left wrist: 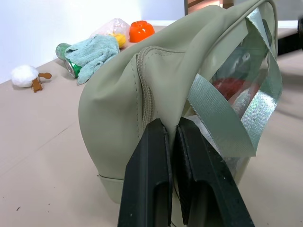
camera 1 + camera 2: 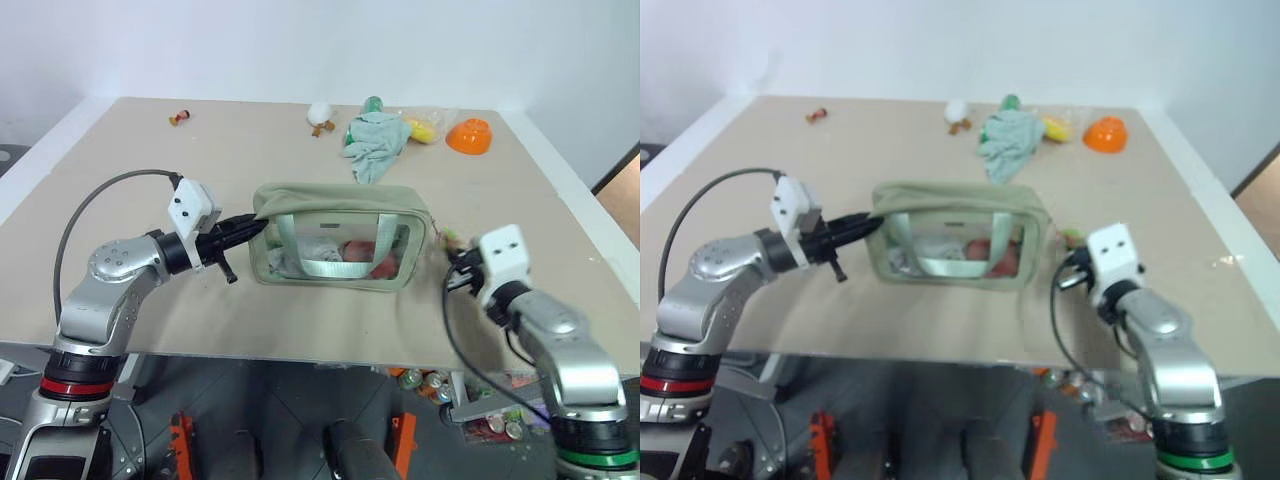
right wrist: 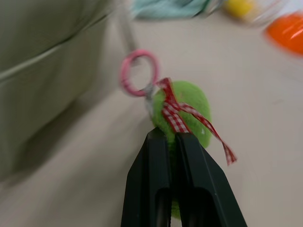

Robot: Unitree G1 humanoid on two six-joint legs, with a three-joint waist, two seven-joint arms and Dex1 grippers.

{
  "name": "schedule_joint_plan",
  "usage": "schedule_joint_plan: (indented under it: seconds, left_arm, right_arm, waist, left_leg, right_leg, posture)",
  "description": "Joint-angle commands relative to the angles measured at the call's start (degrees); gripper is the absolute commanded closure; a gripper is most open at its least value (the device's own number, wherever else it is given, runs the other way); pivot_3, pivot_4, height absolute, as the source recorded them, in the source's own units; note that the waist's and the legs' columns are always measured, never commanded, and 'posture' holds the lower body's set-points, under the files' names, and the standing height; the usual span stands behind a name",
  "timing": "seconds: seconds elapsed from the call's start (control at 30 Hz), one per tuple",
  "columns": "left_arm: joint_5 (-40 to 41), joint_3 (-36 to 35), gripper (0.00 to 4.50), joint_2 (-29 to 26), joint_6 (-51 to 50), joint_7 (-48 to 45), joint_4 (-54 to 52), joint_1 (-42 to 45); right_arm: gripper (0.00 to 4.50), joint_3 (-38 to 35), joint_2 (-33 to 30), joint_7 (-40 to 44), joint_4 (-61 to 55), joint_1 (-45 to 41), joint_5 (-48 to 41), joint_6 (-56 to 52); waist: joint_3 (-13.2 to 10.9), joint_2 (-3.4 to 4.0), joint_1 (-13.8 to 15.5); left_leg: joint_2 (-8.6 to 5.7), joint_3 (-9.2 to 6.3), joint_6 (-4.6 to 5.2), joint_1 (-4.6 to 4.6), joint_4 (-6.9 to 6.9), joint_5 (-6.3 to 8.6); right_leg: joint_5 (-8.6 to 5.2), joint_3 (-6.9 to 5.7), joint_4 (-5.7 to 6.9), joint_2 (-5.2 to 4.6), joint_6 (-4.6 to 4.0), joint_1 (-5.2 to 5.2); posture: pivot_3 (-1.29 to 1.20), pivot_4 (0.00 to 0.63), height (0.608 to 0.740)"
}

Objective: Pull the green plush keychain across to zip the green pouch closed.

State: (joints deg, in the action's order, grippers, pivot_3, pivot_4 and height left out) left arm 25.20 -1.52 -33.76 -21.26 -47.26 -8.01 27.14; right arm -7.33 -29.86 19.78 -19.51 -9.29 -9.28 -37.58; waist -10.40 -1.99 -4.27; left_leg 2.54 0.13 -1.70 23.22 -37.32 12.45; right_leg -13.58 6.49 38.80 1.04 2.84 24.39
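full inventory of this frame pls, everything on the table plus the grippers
green pouch: 1, sage green with clear sides, table centre, zipper looks closed.
green plush keychain: 1, lime green, red checked ribbon and pink ring, at the pouch's right end.
cloth: 1, mint green, far side of the table.
green bottle: 1, behind the cloth.
orange bowl: 1, far right.
yellow item in clear wrap: 1, beside the bowl.
white plush toy: 1, far centre.
small red item: 1, far left.
table: 1, beige.
left gripper: fingers shut on the pouch's left end.
right gripper: fingers shut on the keychain.
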Motion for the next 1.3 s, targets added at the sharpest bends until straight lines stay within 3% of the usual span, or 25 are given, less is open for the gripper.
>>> schedule_joint_plan:
  seconds: [0.03, 0.4, 0.6, 0.83, 1.03, 1.17, 1.3]
  left_arm:
    - [-1.1, 0.0, 4.50, 0.1, -0.4, 0.7, 0.3, -0.1]
    - [-1.0, 0.1, 4.50, 1.3, -1.2, 1.5, 0.0, -0.2]
    - [1.8, -2.4, 4.50, 2.0, -3.0, 2.2, -0.4, -0.3]
    - [4.6, -4.3, 2.05, 1.4, -4.8, 1.6, -1.6, 0.1]
    - [8.7, -12.6, 0.04, 0.3, -6.4, 5.2, -2.9, -1.7]
    - [7.7, -14.9, 0.04, -0.6, -6.5, 7.4, -4.4, -4.7]
    - [-0.6, -11.2, 0.04, -1.3, -0.8, 8.9, -2.9, -11.4]
  right_arm:
    - [4.41, 1.0, 0.9, -1.0, -0.4, 0.2, 1.3, 1.6]
    - [4.41, 6.4, 3.5, -0.8, 4.9, -0.7, 4.6, 7.4]
    - [4.41, 1.9, 4.7, -0.8, 4.5, -4.7, 1.1, 8.3]
    - [2.09, -2.2, 2.0, 4.3, 2.0, -10.4, -5.2, 6.2]
    - [0.03, -7.8, -2.5, 8.1, -0.4, -7.5, -8.8, 6.7]
    - [0.03, -11.2, -4.9, 10.3, -0.9, -2.3, -9.7, 7.6]
    - [0.03, -14.2, -3.2, 11.6, -1.9, 5.1, -11.9, 10.2]
  waist:
    - [0.0, 0.00, 0.0]
    - [0.0, -0.01, 0.0]
    - [0.0, 0.00, -0.1]
    - [0.0, 0.00, 0.0]
    - [0.0, 0.01, 0.0]
    - [0.0, 0.00, 0.0]
    - [0.0, 0.00, 0.1]
  left_leg:
    - [0.00, 0.01, 0.00, 0.00, -0.01, 0.00]
    - [0.00, -0.01, 0.00, -0.02, -0.04, 0.00]
    - [0.01, -0.01, 0.00, -0.05, -0.04, 0.00]
    - [0.01, -0.05, 0.00, 0.04, 0.01, 0.00]
    - [0.01, -0.06, -0.02, 0.09, 0.31, 0.05]
    - [0.01, -0.11, -0.02, 0.08, 0.54, 0.05]
    - [0.00, -0.10, -0.02, 0.05, 0.65, 0.05]
  right_leg:
    - [0.00, 0.01, 0.00, 0.00, 0.00, 0.00]
    - [-0.02, -0.01, -0.01, 0.00, -0.06, -0.03]
    - [0.00, -0.01, -0.01, 0.02, -0.10, -0.04]
    - [-0.01, -0.05, -0.03, 0.02, 0.03, 0.00]
    - [-0.12, -0.06, -0.10, 0.01, 0.11, 0.14]
    - [-0.17, -0.12, -0.24, -0.01, 0.10, 0.13]
    - [-0.16, -0.12, -0.44, -0.05, 0.10, 0.06]
  posture:
    - [0.00, 0.150, 0.739]
    - [0.00, 0.150, 0.739]
    - [0.00, 0.150, 0.739]
    - [0.00, 0.150, 0.739]
    - [0.00, 0.150, 0.739]
    - [0.00, 0.150, 0.739]
    - [0.00, 0.150, 0.739]
